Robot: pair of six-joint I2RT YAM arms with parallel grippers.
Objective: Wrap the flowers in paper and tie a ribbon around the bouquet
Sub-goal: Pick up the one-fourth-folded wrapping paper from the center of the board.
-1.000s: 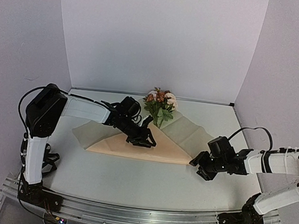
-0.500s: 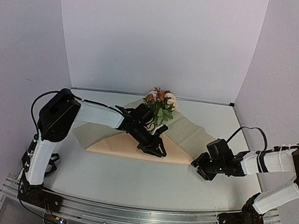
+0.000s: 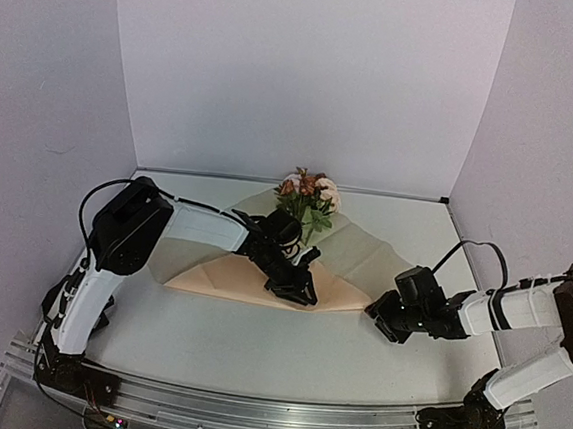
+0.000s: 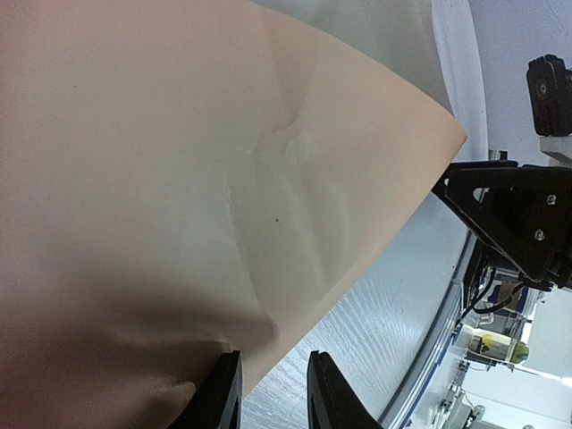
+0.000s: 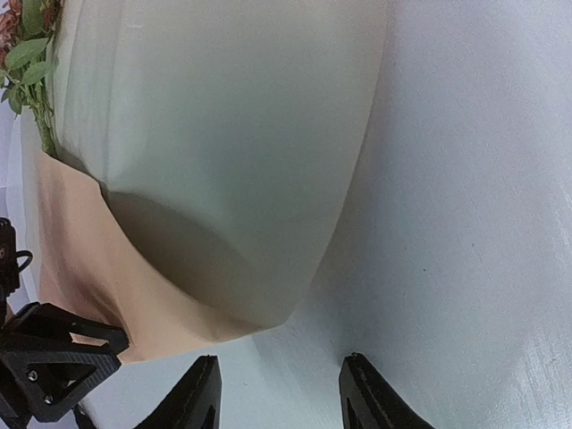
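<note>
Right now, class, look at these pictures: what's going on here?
Flowers are being wrapped in paper. They lie at the back of the table, with the blooms poking out past the paper and the stems under a folded flap. The left hand sits low over the flap's near edge, fingers slightly apart. The right hand is open and holds nothing, just off the paper's right corner. The paper is only partly folded and nothing is tied yet.
</note>
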